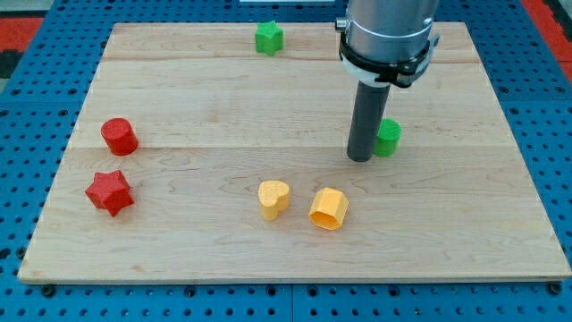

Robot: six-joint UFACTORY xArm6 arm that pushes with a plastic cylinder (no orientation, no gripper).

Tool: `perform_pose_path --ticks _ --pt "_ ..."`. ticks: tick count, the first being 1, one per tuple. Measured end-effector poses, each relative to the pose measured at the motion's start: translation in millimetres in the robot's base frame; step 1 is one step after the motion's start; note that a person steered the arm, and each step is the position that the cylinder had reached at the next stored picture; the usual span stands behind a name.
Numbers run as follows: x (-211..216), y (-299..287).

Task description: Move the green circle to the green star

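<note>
Right, no fingers on this rig, so open or closed doesn't apply: the arm ends in a straight dark rod and nothing is gripped. My tip (359, 159) is down on the light wooden table (206, 259), right of centre in the view. Rod stands near vertical, coming down out of a grey cylindrical arm body with a black collar, which enters from the view's top.

The green circle block (389, 137) sits just beside the rod on the view's right, partly hidden behind it. Whether they touch I cannot tell, but there's no visible gap. The tip's end is slightly lower in the view than the circle.

The green star block (269, 38) is well apart, near the table's top edge, up and left of the tip.

Below the tip, toward the view's bottom: a yellow-orange hexagonal block (328, 208), and just left of it a yellow heart-shaped block (273, 199), the two near each other but not touching.

Far left: a red cylinder block (119, 136), with a red star block (110, 191) below it.

The table rests on a blue perforated base (27, 125).
</note>
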State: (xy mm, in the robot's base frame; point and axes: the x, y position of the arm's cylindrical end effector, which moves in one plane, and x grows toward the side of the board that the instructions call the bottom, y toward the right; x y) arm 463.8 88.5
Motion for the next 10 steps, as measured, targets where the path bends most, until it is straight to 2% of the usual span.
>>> perform_pose_path --ticks 1,2,3,4,5,6,8,9,10 --pt "2.7 0.2" --pt "-15.8 22.4" --pt "-40.6 16.6" --pt "-48.6 -14.8" --pt "-4.4 14.9" --pt "-31.3 85.9" --pt "-132.2 -50.6" --pt "-105.1 -18.5" --pt "-112.6 -85.4"
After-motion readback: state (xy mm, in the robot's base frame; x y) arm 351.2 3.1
